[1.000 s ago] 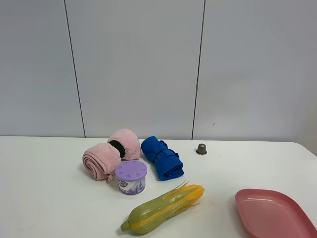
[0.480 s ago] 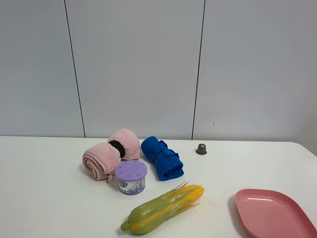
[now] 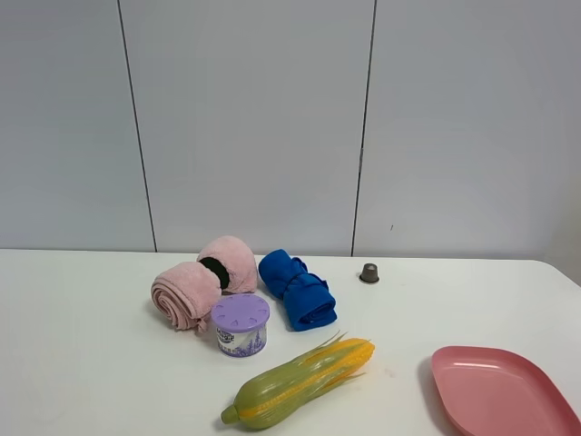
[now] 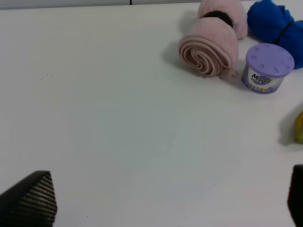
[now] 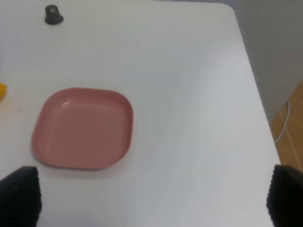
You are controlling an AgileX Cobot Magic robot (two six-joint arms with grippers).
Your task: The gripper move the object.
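Observation:
The object, a small round tub (image 3: 241,324) with a lilac dotted lid and a white-purple label, stands upright on the white table in front of the pink rolls. It also shows in the left wrist view (image 4: 267,67). No gripper shows in the exterior high view. In the left wrist view the left gripper (image 4: 165,198) is open and empty, far from the tub, with only its black fingertips (image 4: 33,198) showing. In the right wrist view the right gripper (image 5: 152,194) is open and empty above the table near the pink plate (image 5: 83,127).
Two pink rolled towels (image 3: 186,292) and a blue rolled cloth (image 3: 298,289) lie just behind the tub. A toy corn cob (image 3: 295,383) lies in front of it. A tiny brown capsule (image 3: 369,272) stands further back. The pink plate (image 3: 499,391) is at the front right, near the table's right edge (image 5: 251,90).

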